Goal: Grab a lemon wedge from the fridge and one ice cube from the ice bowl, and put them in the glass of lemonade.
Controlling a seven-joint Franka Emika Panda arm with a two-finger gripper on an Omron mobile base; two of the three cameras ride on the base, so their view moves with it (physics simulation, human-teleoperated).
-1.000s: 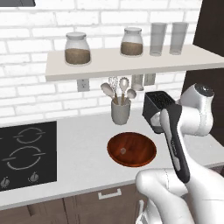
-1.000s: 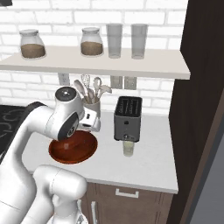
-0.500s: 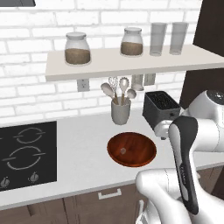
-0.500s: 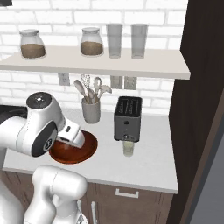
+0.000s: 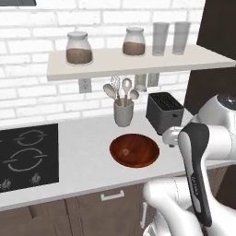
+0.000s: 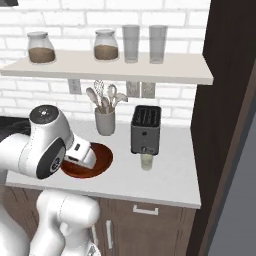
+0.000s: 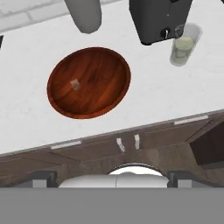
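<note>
The ice cube (image 7: 75, 84) is lying on the floor of the ice bowl (image 7: 114, 61), ahead of the gripper (image 7: 112, 178) and off to its left in the hand view, well below the fingertips (image 7: 41, 177). It is looking small, pale and glassy. I am judging it light, hard and slick, likely to squirt out of a loose or off-centre pinch. The safest hold is probably across two opposite flat faces, coming straight down, with the tips reaching just past its middle. The bowl's curved wooden floor is giving the cube room to skate away if it is nudged from one side.

The gripper is standing wide open with nothing between its jaws, hovering above the counter's (image 7: 175, 100) front edge, apart from the bowl.

The glass of lemonade (image 7: 183, 46) is waiting ahead and to the gripper's right, just in front of the black toaster (image 7: 159, 17), touching neither toaster nor bowl. It is thin, clear and easy to tip, so a drop from just above the rim is looking wiser than any contact. A grey utensil cup (image 7: 85, 15) is sitting beyond the bowl.

The hand view is showing the cube's exact spot in the bowl and a pale yellow-green patch in the glass; whether that is a lemon wedge or only liquid I cannot tell. The left base view is showing the cube (image 5: 125, 151) only as a faint fleck. The right base view is hiding much of the bowl behind the arm, but is giving the glass (image 6: 146, 161) in plain profile.
</note>
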